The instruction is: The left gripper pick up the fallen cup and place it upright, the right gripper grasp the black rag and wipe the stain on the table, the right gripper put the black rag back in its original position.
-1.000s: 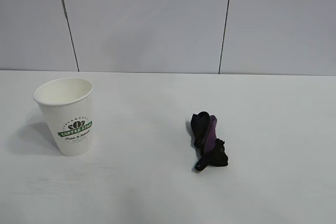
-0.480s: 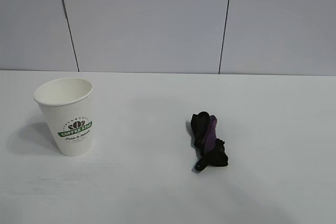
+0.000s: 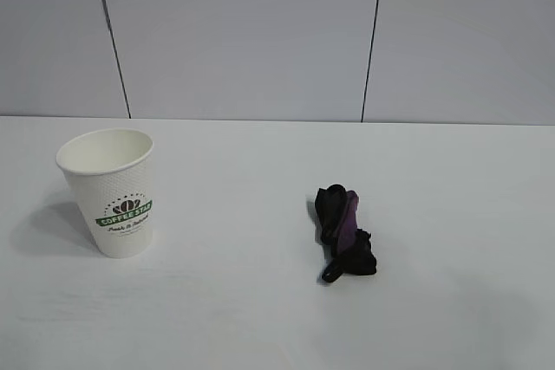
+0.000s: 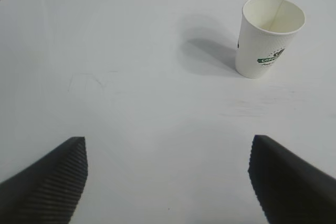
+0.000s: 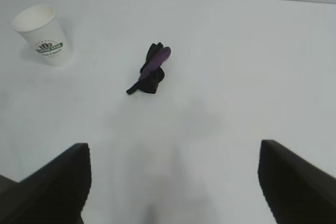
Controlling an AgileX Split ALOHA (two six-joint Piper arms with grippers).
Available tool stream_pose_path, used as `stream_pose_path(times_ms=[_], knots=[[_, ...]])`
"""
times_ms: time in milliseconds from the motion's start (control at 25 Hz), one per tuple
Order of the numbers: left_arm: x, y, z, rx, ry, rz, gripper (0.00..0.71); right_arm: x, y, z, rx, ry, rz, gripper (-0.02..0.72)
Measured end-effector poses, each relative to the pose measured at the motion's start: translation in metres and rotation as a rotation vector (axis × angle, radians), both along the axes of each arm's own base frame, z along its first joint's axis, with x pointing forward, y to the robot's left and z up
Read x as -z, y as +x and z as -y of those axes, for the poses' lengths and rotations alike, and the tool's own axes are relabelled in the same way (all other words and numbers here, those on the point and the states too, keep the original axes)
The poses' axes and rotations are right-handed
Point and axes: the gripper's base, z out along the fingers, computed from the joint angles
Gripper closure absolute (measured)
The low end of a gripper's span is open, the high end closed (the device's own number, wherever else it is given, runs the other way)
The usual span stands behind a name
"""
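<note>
the cup (image 3: 109, 191) stands upright on the table (image 3: 234, 318) toward the exterior view's left, mouth up, its long axis vertical and the green logo facing the camera. the black rag (image 3: 344, 233) lies well apart from it, right of the middle, bunched into a short roll whose long axis runs from the far side of the table toward the near side, slanting a little rightward as it comes nearer; the purple fold shows along its upper part and a small black tail sticks out at the near end. no amber blotch can be made out on the white surface

against the earlier exterior frames, cup and rag sit exactly where they were, and neither arm has come into that view

the left gripper (image 4: 168, 182) hangs above bare table, tilted downward, its two ribbed fingers (image 4: 50, 182) spread wide with nothing between them, the cup beyond it. the right gripper (image 5: 173, 182) is likewise angled down over bare table, fingers (image 5: 52, 187) wide apart and empty, with the rag and cup farther ahead of it
</note>
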Motion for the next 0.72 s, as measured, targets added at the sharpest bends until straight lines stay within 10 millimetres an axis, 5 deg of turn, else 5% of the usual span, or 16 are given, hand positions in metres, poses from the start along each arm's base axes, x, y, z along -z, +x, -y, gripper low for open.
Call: stream_pose_path(times_ms=[720], knots=[[0.0,0.0,0.0,0.0,0.0,0.0,0.107,0.028,0.008,-0.004,0.453,-0.034,-0.026,0.102]])
